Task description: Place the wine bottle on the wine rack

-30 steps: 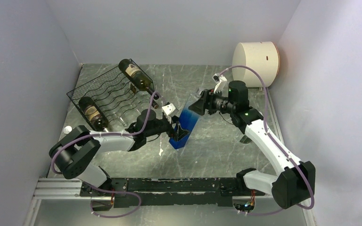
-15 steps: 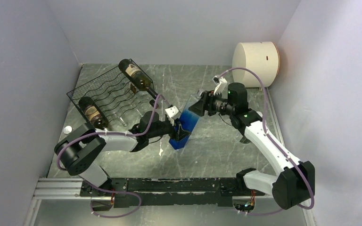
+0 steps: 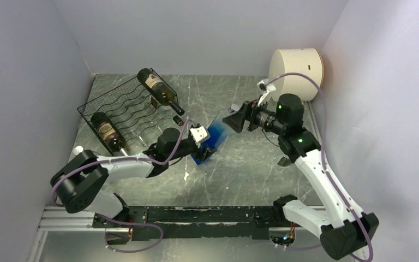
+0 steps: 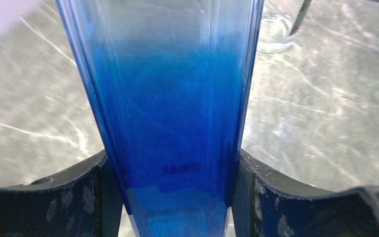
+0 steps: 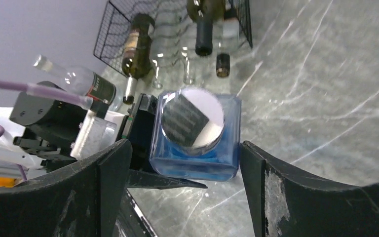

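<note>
Blue bottle (image 3: 214,134) in left fingers (image 4: 49,202); rack (image 3: 126,106) holds two dark ones and some clear ones.

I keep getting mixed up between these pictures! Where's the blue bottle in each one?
Top external: the blue bottle leans in the middle.
Left wrist: it fills the centre.
Right wrist: centre, cap toward the camera.
Shared landmark: the grey marble table.
</note>
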{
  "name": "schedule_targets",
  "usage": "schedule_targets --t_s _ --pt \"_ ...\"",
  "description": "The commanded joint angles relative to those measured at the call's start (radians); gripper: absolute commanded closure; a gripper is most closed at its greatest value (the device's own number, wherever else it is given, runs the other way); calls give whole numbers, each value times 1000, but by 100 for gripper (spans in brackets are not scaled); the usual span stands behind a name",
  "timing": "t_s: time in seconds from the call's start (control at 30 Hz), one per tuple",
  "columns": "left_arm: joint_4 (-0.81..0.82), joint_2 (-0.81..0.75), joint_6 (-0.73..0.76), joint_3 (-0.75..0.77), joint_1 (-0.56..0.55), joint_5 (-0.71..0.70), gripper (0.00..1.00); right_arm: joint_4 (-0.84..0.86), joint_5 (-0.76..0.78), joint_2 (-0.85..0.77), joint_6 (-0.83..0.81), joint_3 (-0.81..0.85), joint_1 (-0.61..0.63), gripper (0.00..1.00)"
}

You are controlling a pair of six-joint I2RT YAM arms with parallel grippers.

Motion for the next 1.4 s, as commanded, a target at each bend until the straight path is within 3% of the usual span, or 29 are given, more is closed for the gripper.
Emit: schedule_targets --t_s 0.0,0.47,0.83,1.03,1.37 --pt "128 -136 305 38 0 -58 93 -93 38 -75 -68 115 6 16" --pt "-18 -217 1019 262 0 -114 93 -396 111 -15 -156 492 4 15" --pt "-238 -151 1516 470 -1 -86 93 -549 81 14 -338 520 6 10" --pt "-378 -135 1654 519 1 -96 93 -600 103 41 -393 513 7 8" --pt "-427 -137 1686 524 1 -76 93 -607 122 91 -428 459 25 11"
